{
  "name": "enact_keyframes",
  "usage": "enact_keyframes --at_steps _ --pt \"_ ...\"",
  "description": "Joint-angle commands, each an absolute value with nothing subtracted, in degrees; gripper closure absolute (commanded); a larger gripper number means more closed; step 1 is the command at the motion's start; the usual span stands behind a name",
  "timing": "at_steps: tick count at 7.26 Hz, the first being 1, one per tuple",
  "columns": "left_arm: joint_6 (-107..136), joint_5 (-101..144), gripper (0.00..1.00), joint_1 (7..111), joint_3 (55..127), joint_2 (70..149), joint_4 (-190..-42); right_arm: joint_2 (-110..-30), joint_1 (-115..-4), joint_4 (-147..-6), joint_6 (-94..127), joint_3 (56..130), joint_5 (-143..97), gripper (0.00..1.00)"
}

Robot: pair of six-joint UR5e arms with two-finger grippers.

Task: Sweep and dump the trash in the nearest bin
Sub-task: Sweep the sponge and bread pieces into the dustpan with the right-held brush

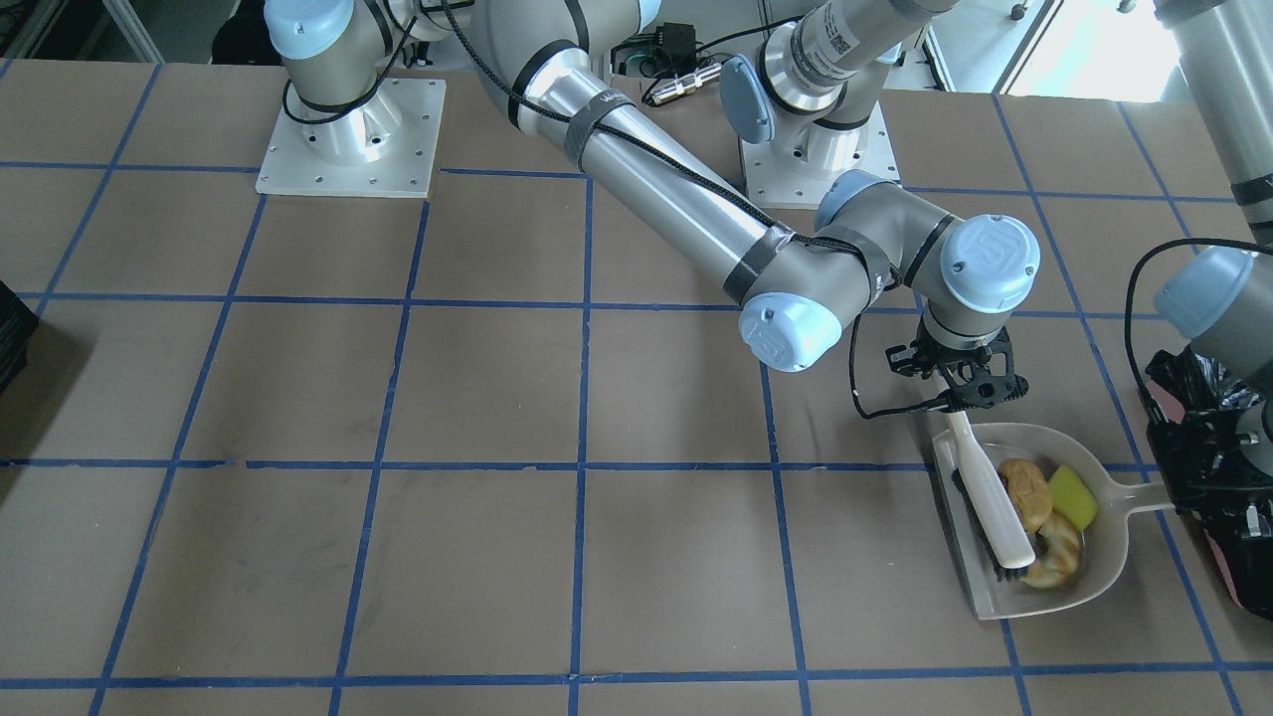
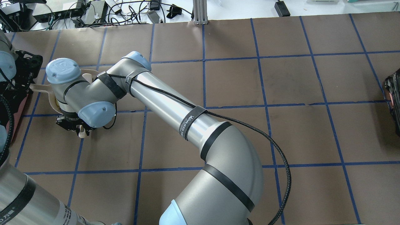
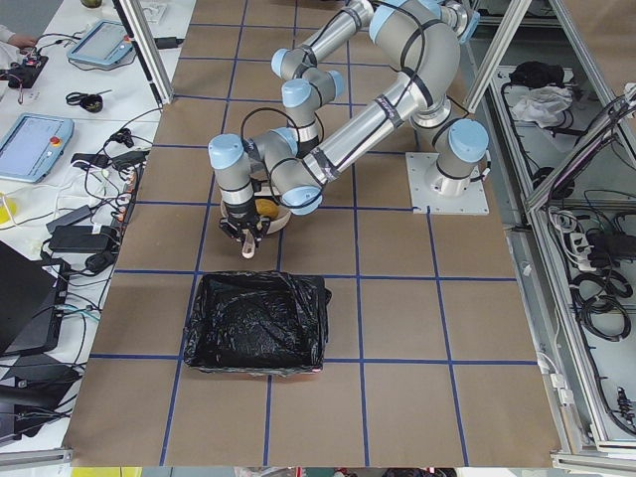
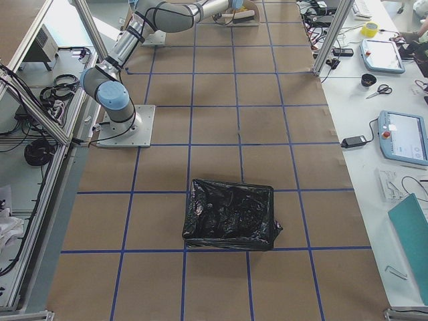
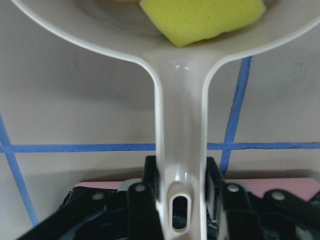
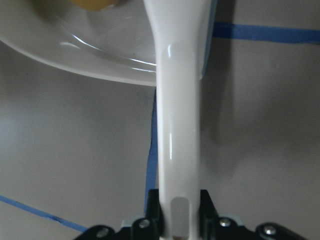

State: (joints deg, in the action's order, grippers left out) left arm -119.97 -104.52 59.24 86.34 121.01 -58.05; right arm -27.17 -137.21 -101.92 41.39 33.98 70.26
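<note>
"Left claw?"
"Clamped on the pan handle, with the bin just below and behind it."
"Right claw?"
"Gripping the brush, bristles in the pan ahead of it."
"Trash?"
"Roll, croissant and sponge all lie in the pan, between both claws."

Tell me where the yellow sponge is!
In the front-facing view the yellow sponge lies inside the dustpan at lower right, beside the bread roll, nearest the pan's handle.
</note>
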Motion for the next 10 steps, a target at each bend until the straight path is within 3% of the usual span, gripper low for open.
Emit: enact_keyframes --at_steps 1,3,5,10 --pt "-120.0 -104.5 1.00 59.2 86.8 121.0 -57.5 -31.5 -136.7 -95.0 43.3 36.6 72.6 1.00" --pt "-120.1 -104.3 1.00 59.2 86.7 121.1 -57.1 -36.8 -136.1 -95.1 44.0 44.2 77.4 1.00" --pt "-120.1 -104.3 1.00 59.2 86.8 121.1 -57.1 -43.4 -135.6 -96.6 47.3 56.2 78.0 1.00" --pt "-121.6 -97.4 1.00 56.1 81.8 118.2 -62.5 -67.6 -129.5 -106.9 44.7 93.1 83.5 1.00"
